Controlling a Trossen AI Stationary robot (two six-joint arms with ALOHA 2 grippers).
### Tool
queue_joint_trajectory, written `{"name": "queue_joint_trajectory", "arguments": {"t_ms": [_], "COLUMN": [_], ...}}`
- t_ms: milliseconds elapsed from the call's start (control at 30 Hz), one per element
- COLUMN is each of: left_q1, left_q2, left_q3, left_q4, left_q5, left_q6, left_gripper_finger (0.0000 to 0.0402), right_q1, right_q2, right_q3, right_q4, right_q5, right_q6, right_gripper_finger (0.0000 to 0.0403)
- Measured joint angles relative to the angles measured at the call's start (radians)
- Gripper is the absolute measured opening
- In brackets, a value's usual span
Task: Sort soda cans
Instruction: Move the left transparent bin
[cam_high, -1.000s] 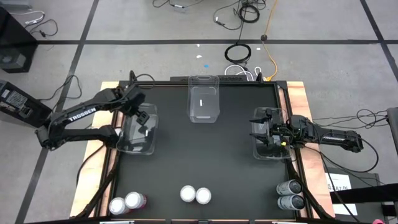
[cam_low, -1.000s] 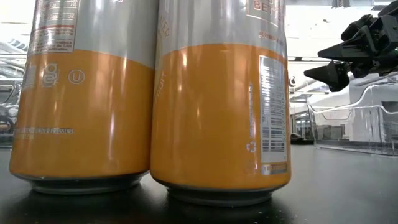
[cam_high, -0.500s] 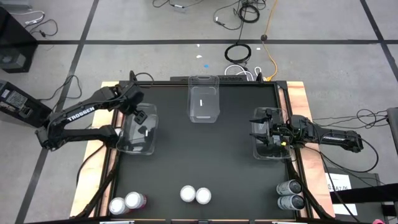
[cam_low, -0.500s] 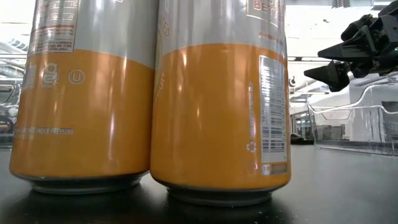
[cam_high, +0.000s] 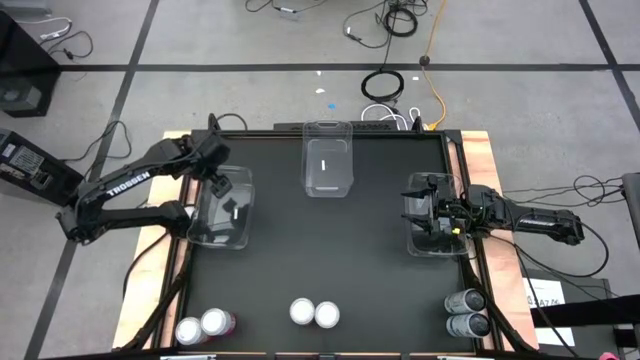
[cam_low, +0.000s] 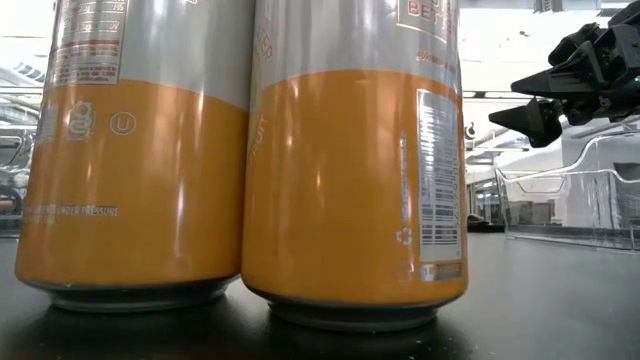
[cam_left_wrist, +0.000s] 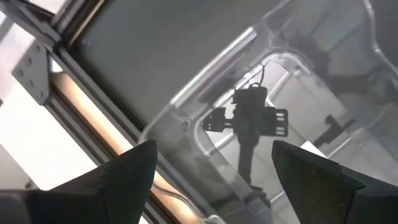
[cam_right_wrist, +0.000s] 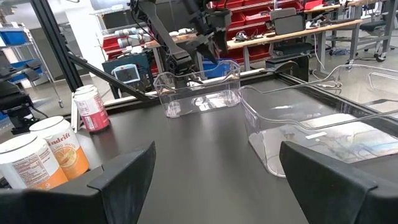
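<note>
Six soda cans stand upright on their bases along the table's near edge: two pink ones (cam_high: 202, 325) at the left, two orange ones (cam_high: 314, 313) in the middle, which fill the low view (cam_low: 240, 160), and two grey ones (cam_high: 467, 312) at the right. My left gripper (cam_high: 214, 166) is open and empty above the far end of the left clear bin (cam_high: 222, 210); its wrist view looks down on that bin's rim (cam_left_wrist: 211, 81). My right gripper (cam_high: 412, 207) is open and empty above the right clear bin (cam_high: 437, 232), its fingers pointing toward the table's left.
A third clear bin (cam_high: 328, 162) stands at the middle of the far edge. All three bins hold no cans. The black mat (cam_high: 330, 250) between the bins and the cans is bare. Wooden strips and metal rails border the table's left and right sides.
My left gripper has moved a little toward the table's far left corner, over the far end of the left bin, still open. The cans and the bins have stayed where they were.
</note>
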Motion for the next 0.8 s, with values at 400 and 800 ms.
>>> {"name": "queue_joint_trajectory", "arguments": {"t_ms": [400, 800], "left_q1": [0.102, 0.104], "left_q2": [0.131, 0.253], "left_q3": [0.0, 0.001], "left_q4": [0.065, 0.115], "left_q5": [0.053, 0.06], "left_q6": [0.204, 0.262], "left_gripper_finger": [0.0314, 0.0178], "right_q1": [0.0, 0.0], "right_q2": [0.0, 0.0], "right_q3": [0.0, 0.0], "right_q4": [0.0, 0.0], "right_q5": [0.0, 0.0], "right_q6": [0.0, 0.0], "right_gripper_finger": [0.0336, 0.0336]}}
